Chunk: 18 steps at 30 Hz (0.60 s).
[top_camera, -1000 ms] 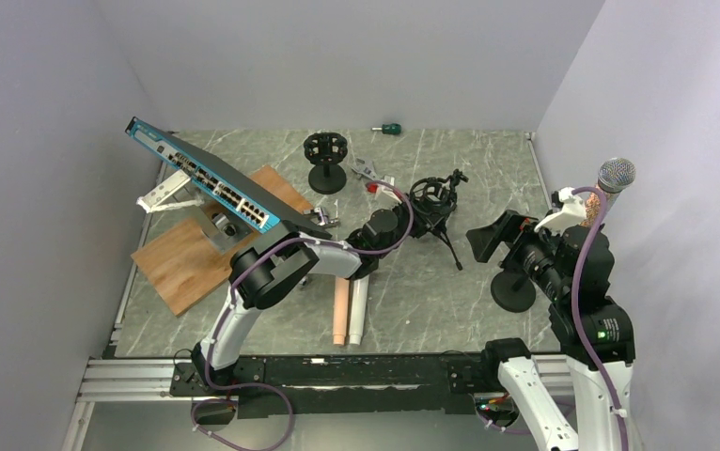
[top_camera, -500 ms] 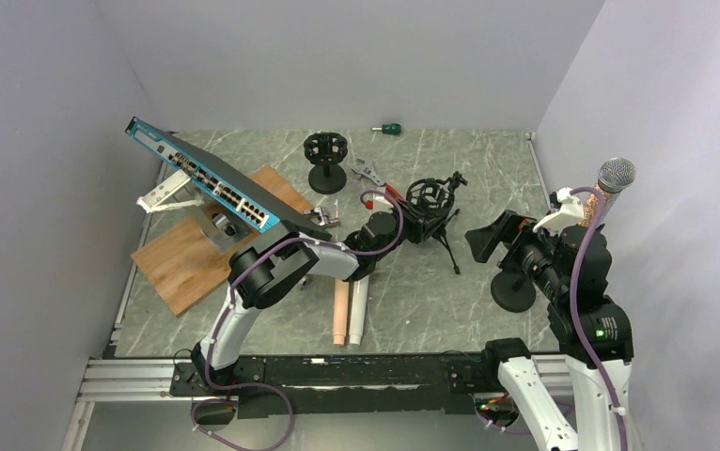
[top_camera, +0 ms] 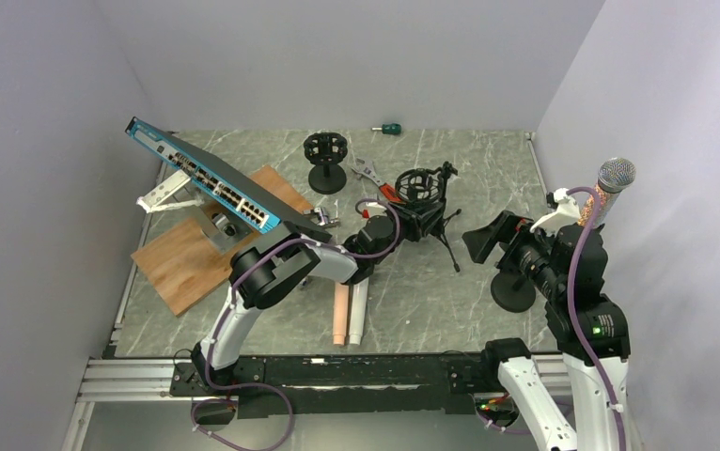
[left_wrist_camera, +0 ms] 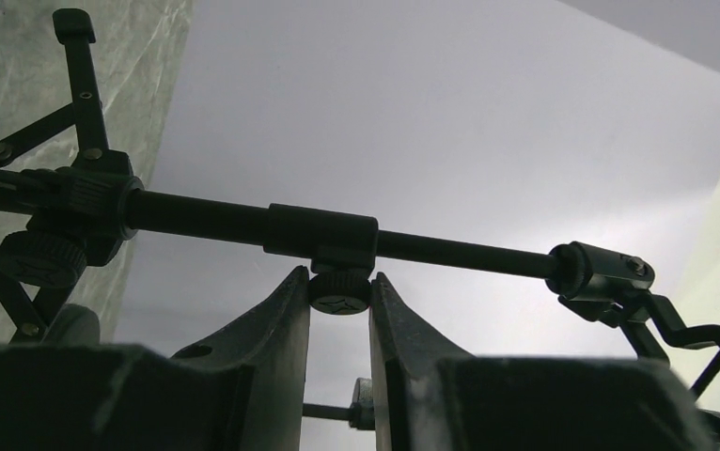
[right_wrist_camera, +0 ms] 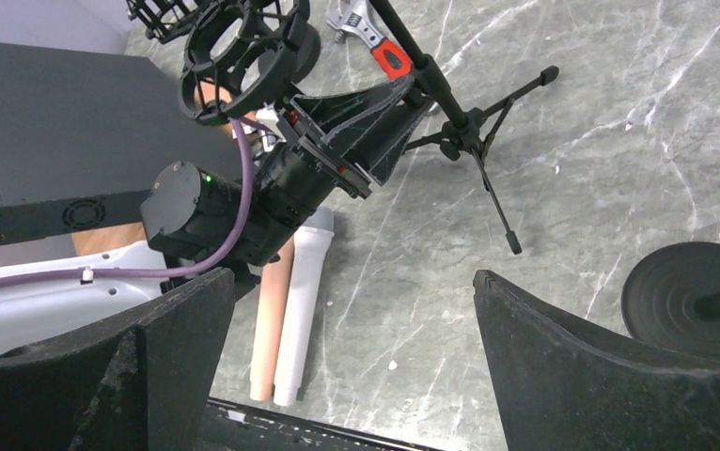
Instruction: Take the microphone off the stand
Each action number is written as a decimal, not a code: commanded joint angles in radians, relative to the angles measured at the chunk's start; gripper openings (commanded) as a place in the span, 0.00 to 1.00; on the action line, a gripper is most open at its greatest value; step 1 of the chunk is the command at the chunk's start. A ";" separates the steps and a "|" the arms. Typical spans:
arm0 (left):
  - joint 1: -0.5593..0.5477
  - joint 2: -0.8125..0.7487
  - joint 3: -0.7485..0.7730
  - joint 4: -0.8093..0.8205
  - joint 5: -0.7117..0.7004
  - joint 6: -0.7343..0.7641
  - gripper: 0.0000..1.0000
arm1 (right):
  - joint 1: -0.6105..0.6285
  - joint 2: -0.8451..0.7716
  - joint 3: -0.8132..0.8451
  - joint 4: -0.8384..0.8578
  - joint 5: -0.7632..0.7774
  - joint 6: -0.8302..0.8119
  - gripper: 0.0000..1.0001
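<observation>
Since a sec ago the L arm has stayed about in place, turning its gripper on the small tripod stand [top_camera: 445, 237]. The empty shock mount [top_camera: 419, 185] on top has swung toward the L wrist and the pole now leans. The R arm has barely shifted.

L gripper [left_wrist_camera: 339, 282] is clenched on the little knob [left_wrist_camera: 339, 293] under the pole collar, one pad each side, pole [left_wrist_camera: 196, 216] crossing just above the fingertips. R gripper [right_wrist_camera: 354, 282] is released, jaws spread wide on nothing, facing the L wrist and tripod, w/ a round black base [right_wrist_camera: 685, 287] just off its R finger.

Microphone [top_camera: 617, 175] isn't near either set of jaws. It sits behind the R gripper, back past the wrist and higher up, and well apart from the L gripper.

Step in hand, prob.: L turns the knob on the empty tripod's pole, then lets go. To do it well:
- The knob is small and round, so it can slip. Keep the pads square on it and go slow.
- Keep the leg tips from dragging on the table, and don't tip it further.
- Then R needs to back up, rise and turn to the mic. Close across the body below the head, not on the mesh, and draw out along the mic's own axis.

Mic look: silver mesh ball head, copper-pink body under it, roughly upright. Lower body and its holder are hidden behind the R arm and purple cable, so I can't tell how it's seated.
</observation>
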State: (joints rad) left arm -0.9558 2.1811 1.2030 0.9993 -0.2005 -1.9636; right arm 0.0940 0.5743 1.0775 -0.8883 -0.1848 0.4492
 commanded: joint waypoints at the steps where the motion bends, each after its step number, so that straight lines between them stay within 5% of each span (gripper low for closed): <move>1: -0.016 -0.031 -0.049 0.085 0.010 0.111 0.00 | -0.003 0.001 -0.010 0.048 -0.010 0.012 1.00; 8: -0.015 -0.074 -0.134 0.046 0.052 0.375 0.05 | -0.001 0.008 -0.007 0.037 0.008 0.000 1.00; 12: -0.007 -0.115 -0.153 0.012 0.105 0.481 0.49 | -0.001 0.013 -0.008 0.021 0.042 -0.004 1.00; 18: 0.000 -0.253 -0.178 -0.119 0.185 0.714 0.88 | -0.001 0.020 -0.016 -0.005 0.151 -0.005 1.00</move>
State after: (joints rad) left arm -0.9558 2.0647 1.0374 0.9539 -0.0902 -1.4635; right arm 0.0940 0.5835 1.0683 -0.8898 -0.1291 0.4484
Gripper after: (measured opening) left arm 0.773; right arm 0.997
